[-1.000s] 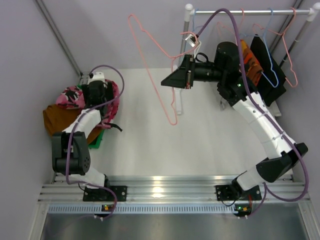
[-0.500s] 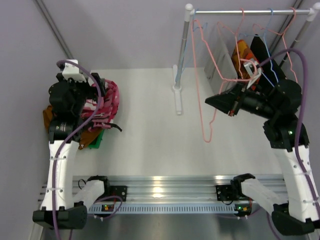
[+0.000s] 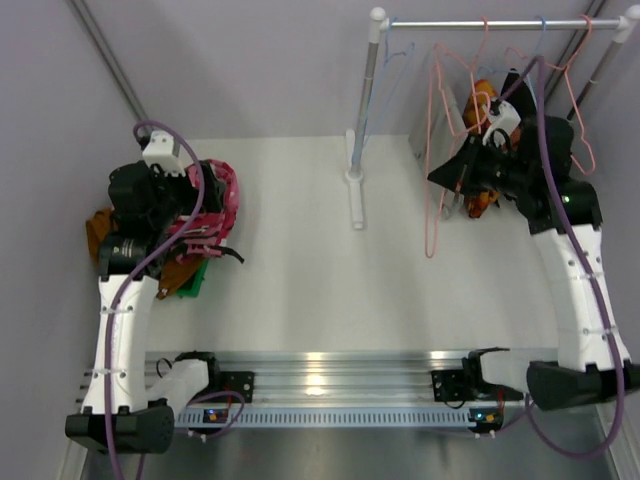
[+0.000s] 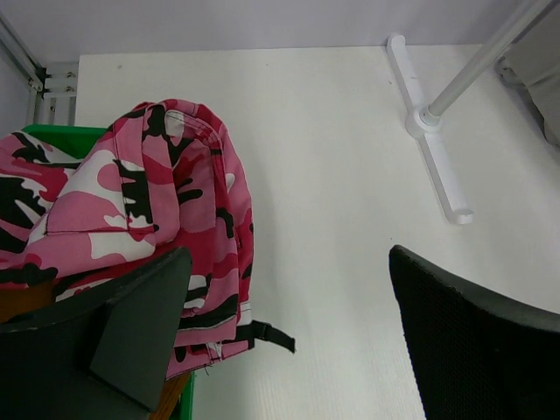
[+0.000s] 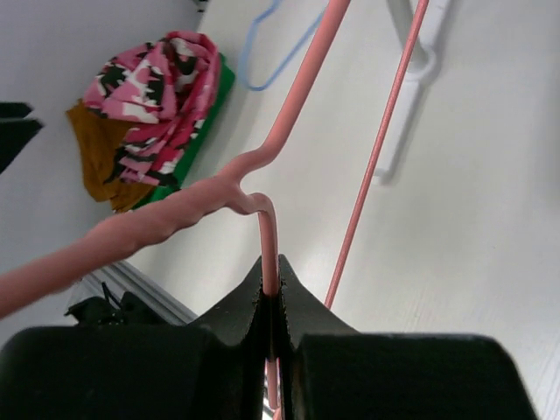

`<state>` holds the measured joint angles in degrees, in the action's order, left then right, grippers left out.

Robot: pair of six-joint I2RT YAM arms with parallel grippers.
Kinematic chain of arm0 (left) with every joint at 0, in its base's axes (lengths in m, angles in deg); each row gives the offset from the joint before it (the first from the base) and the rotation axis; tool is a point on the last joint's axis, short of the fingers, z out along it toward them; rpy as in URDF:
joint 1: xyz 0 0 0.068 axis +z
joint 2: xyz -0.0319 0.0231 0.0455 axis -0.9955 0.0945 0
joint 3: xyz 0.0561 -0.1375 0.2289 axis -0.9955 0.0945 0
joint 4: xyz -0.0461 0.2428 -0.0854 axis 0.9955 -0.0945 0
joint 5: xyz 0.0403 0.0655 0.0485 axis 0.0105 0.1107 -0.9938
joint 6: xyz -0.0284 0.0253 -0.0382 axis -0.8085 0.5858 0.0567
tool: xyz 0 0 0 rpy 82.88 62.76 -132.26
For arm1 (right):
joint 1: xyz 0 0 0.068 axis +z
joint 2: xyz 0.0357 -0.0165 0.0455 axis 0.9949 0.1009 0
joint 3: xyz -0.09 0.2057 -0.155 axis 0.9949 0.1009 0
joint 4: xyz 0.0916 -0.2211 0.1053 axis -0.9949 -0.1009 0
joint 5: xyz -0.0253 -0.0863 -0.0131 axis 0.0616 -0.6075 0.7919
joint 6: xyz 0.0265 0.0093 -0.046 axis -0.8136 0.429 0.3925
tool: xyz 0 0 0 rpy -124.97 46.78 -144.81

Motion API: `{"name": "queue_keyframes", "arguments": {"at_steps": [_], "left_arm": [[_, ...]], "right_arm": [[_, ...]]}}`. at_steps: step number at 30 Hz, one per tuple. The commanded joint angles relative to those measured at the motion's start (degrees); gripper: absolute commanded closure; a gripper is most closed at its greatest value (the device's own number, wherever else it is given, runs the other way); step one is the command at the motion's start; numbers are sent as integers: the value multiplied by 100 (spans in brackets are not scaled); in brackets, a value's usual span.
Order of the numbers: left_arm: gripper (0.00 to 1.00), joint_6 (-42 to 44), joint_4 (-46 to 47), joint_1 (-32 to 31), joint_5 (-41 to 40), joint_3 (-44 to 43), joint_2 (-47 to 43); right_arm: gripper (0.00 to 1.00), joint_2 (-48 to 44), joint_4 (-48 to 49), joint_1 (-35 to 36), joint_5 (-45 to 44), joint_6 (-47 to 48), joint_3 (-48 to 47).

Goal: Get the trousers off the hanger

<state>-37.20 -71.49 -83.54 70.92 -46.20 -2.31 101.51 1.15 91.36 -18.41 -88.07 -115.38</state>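
Two pairs of trousers (image 3: pixel 212 200): heaped at the far left of the surface (image 3: pixel 320 280), the pink print lying over the mustard-brown, on a green bin (image 5: pixel 210 94).
Left fingers (image 4: pixel 131 341): spread wide above the heap.
Right fingers (image 5: pixel 236 319): pinching the wire of a pink hanger (image 5: pixel 297 87), far right by the rail (image 3: pixel 480 22).
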Motion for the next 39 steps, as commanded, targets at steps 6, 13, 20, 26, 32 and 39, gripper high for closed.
{"name": "queue_keyframes", "arguments": {"at_steps": [6, 13, 20, 26, 32, 39], "left_arm": [[1, -203, -106, 10, 143, -239, -225], [1, -247, -123, 10, 135, -205, -217], [1, -370, -44, 11, 161, -117, -137], [1, -441, -44, 10, 170, 15, -172], [1, -432, -114, 11, 126, 156, -252], [1, -502, -158, 19, 64, 235, -304]], "right_arm": [[100, 1845, -428, -302, -479, 285, -1950], [100, 2935, -226, -303, -681, 399, -3549], [100, 3867, 72, -197, -936, 417, -4447], [100, 4404, 563, -127, -1120, 329, -4948], [100, 4588, 1153, -48, -1278, 259, -5019], [100, 4922, 1268, 75, -1296, 127, -5221]]}}
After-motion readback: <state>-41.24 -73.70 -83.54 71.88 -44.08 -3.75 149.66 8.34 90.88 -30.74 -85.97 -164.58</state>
